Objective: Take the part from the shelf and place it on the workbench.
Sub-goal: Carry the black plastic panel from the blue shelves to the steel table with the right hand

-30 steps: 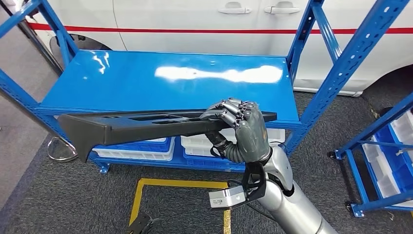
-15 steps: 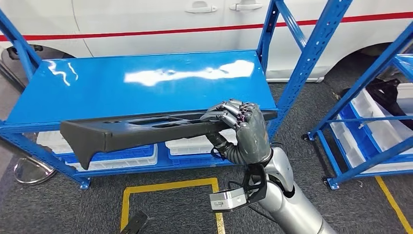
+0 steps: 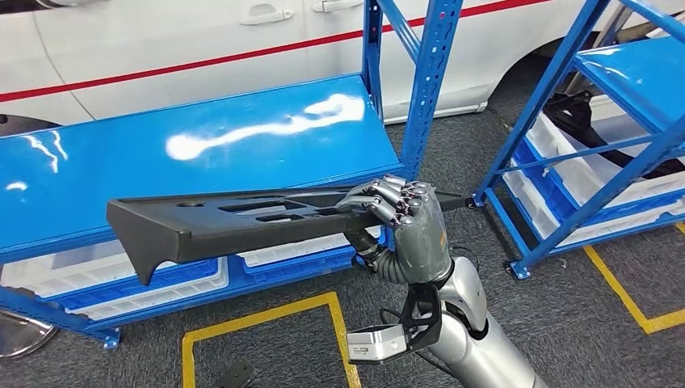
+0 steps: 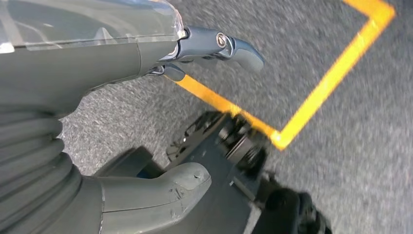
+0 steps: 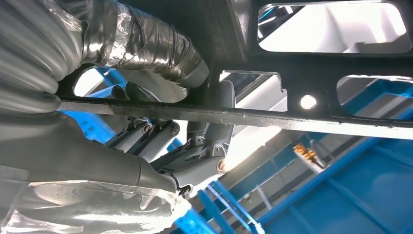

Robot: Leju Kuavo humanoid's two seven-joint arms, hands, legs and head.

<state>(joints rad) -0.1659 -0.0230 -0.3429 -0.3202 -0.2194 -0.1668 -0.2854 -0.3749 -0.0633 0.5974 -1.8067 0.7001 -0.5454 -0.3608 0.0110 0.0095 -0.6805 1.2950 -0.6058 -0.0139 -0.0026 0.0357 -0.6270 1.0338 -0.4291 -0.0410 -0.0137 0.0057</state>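
Note:
The part [image 3: 242, 218] is a long black plastic panel with several cut-outs. My right hand [image 3: 404, 222] grips it near its right end and holds it level in the air, in front of the blue shelf [image 3: 202, 145], whose glossy top is bare. In the right wrist view the fingers [image 5: 146, 48] reach over the part's edge onto its top, with the thumb beneath. My left hand [image 4: 73, 63] hangs over the grey carpet with its fingers apart and holds nothing.
White and blue bins [image 3: 145, 283] sit on the shelf's lower level. A second blue rack [image 3: 614, 137] with white bins and a dark part stands to the right. A white car [image 3: 161, 40] is behind the shelf. Yellow tape [image 3: 266, 311] marks the carpet.
The camera has turned to the right, so the shelf has slid left and the second rack has come into view. The part stays in my right hand.

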